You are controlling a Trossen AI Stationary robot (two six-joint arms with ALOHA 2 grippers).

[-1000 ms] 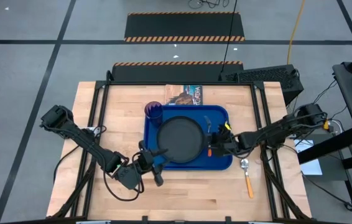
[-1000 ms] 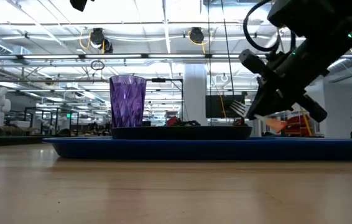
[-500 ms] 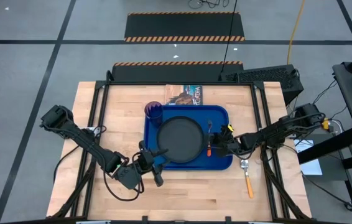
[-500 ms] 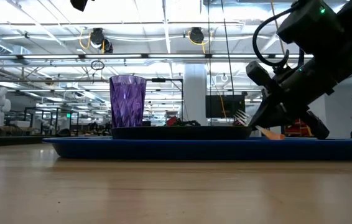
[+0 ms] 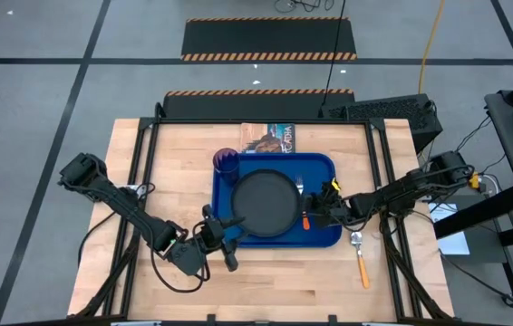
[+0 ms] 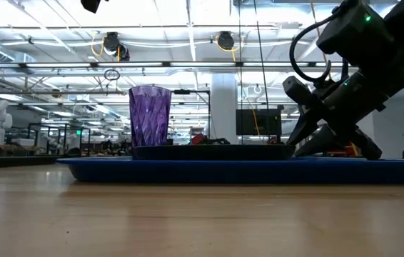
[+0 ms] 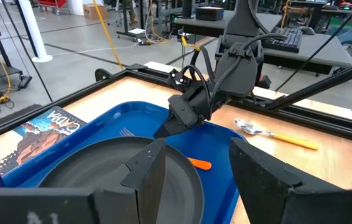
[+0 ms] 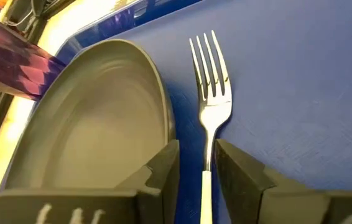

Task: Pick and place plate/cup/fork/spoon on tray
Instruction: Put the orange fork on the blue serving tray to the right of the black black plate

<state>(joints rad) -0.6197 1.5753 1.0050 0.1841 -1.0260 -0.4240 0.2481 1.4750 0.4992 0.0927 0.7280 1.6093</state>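
The blue tray (image 5: 325, 165) lies mid-table with the dark plate (image 5: 264, 201) on it and the purple cup (image 5: 227, 161) upright at its far left corner. The fork (image 8: 210, 93) lies flat on the tray floor just right of the plate, tines toward the far edge. My right gripper (image 8: 198, 152) is open, slanting down over the fork's handle with a finger on either side, not touching it. The spoon (image 5: 360, 254) lies on the wood right of the tray. My left gripper (image 7: 198, 180) hovers open at the tray's near left corner.
A magazine (image 5: 270, 138) lies on the wood just beyond the tray's far edge. Black frame rails (image 5: 385, 172) run along the table's sides. Bare wood stretches to the left of the tray and along the near edge.
My right gripper has sunk toward the tray with the fork, then opened and let it go. The fork, which hung tilted above the tray a second ago, now lies flat on the tray floor beside the plate.
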